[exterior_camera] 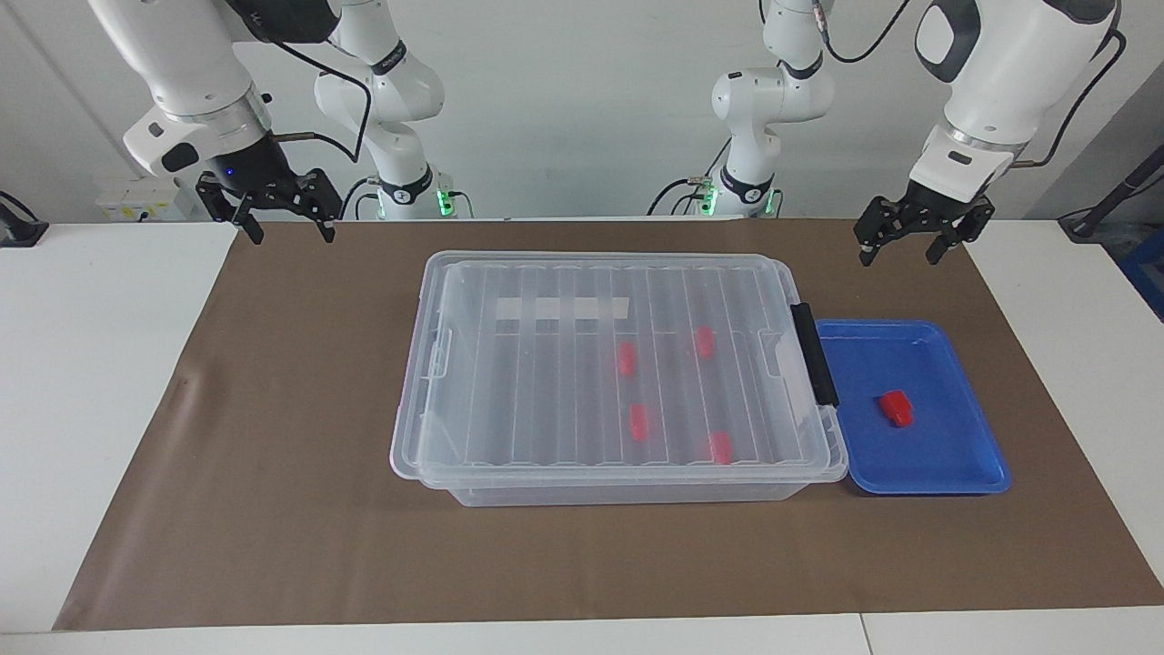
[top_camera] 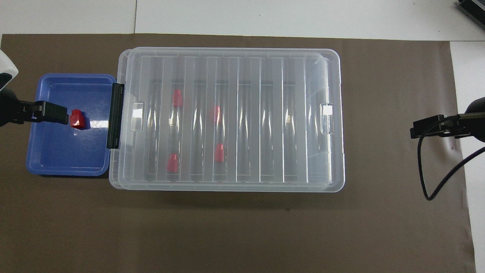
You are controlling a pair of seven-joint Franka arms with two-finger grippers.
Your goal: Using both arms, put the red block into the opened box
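Observation:
One red block (exterior_camera: 896,408) (top_camera: 77,118) lies in the shallow blue tray (exterior_camera: 964,455) (top_camera: 53,159) at the left arm's end of the table. The clear box (exterior_camera: 618,491) (top_camera: 333,113) stands beside the tray with its ribbed lid (exterior_camera: 546,382) lying flat on top. Its black bar handle (exterior_camera: 814,353) (top_camera: 115,115) faces the tray. Several more red blocks (exterior_camera: 626,359) (top_camera: 177,98) show through the lid. My left gripper (exterior_camera: 898,255) (top_camera: 57,113) hangs open in the air over the tray, holding nothing. My right gripper (exterior_camera: 291,232) (top_camera: 424,128) hangs open over the mat at the other end, also holding nothing.
A brown mat (exterior_camera: 273,455) (top_camera: 398,212) covers the middle of the white table (exterior_camera: 91,364). A dark cable (top_camera: 428,178) loops down from the right arm. Bare mat lies between the box and the right arm's end.

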